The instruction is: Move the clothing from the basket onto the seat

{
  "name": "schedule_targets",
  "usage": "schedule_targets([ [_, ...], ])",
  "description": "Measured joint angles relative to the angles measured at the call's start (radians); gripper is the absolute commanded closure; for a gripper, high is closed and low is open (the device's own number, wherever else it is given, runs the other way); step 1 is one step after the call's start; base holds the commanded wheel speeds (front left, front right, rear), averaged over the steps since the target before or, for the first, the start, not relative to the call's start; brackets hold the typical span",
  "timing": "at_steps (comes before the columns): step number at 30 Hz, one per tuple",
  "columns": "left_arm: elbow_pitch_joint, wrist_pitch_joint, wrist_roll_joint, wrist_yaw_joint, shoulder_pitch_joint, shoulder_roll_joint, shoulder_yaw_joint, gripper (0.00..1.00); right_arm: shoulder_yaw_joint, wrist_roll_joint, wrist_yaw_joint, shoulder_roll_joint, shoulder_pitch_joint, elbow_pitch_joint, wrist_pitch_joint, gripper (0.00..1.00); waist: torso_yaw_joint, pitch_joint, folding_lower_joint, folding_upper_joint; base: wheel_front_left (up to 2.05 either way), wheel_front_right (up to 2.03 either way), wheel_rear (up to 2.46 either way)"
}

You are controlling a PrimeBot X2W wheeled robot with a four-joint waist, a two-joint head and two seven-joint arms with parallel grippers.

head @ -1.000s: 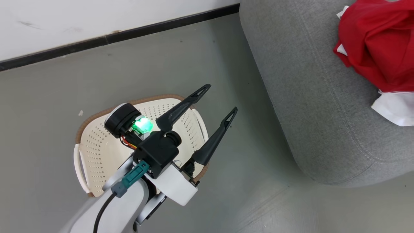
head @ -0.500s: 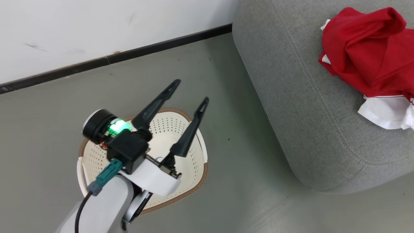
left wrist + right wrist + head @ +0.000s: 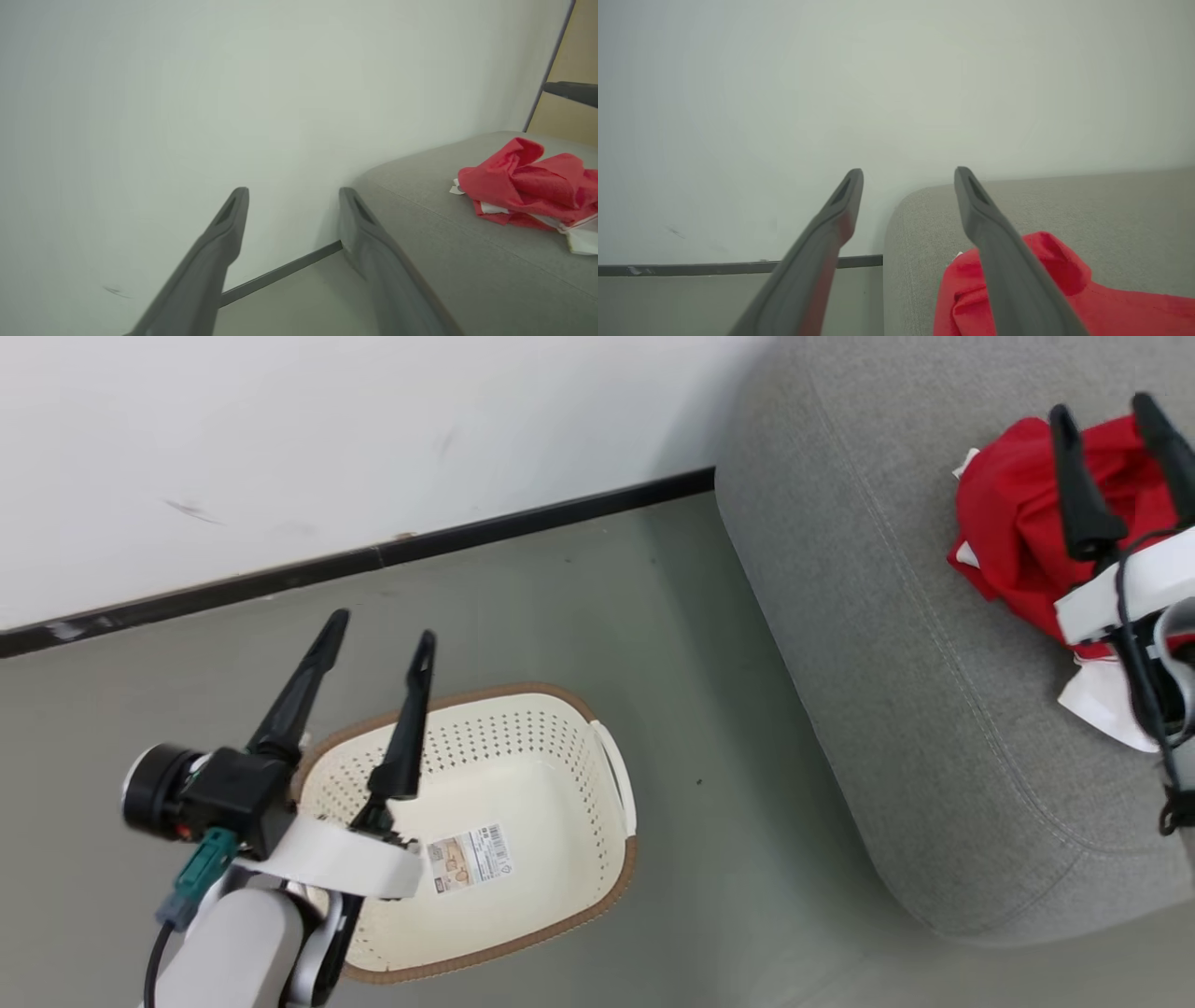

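The clothing (image 3: 1013, 523), soft crumpled red fabric with white edges, lies bunched on the seat (image 3: 887, 663), a grey woven cushion with rounded corners and a stitched seam. The basket (image 3: 551, 775), cream perforated plastic with a brown woven-look rim, stands on the smooth grey floor (image 3: 700, 644). The left tool (image 3: 383, 625) is spread wide above the basket's left rim. Half a second ago it crossed the basket's middle and hid the label (image 3: 471, 859). The right tool (image 3: 1102, 406), also wide, has come into view above the clothing.
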Motion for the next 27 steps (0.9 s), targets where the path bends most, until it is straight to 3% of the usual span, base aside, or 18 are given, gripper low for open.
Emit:
schedule_targets([
  [12, 0.058, -0.015, -0.028, 0.09, 0.144, 0.005, 0.103, 0.0, -0.029, -0.028, 0.0, 0.067, 0.129, -0.102, 0.0, 0.0, 0.07, -0.074, 0.0, 0.0, 0.0, 0.0, 0.0],
  [27, 0.114, -0.024, -0.064, 0.119, 0.265, -0.022, 0.158, 0.0, -0.081, -0.093, 0.0, 0.165, 0.381, -0.2, 0.0, 0.0, 0.145, -0.177, 0.0, 0.0, 0.0, 0.0, 0.0],
])
